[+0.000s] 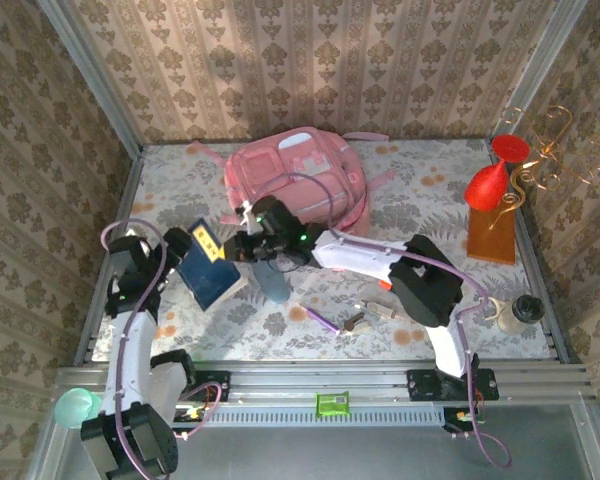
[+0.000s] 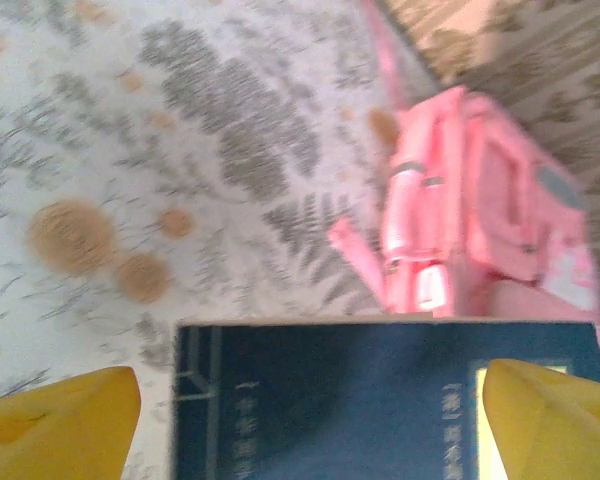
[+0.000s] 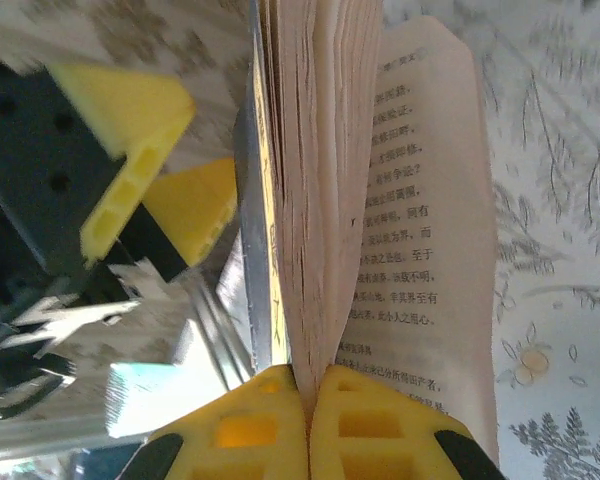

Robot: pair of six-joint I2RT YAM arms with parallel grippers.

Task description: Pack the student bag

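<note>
Right claw (image 3: 308,398): pinched shut on book (image 3: 325,180) pages.
Left claw (image 2: 312,405): spread wide, straddling book.
Bag (image 2: 480,210): beyond left claw.

Left tool (image 2: 310,385) wide, right tool (image 3: 307,385) closed.

The soft pink fabric backpack (image 1: 295,180) carries pale trim patches. Beside it, the dark blue rectangular book (image 1: 208,265) bears a yellow label and cream pages printed in black. The white surface (image 1: 430,205) shows grey fern leaves and orange blotches.
</note>
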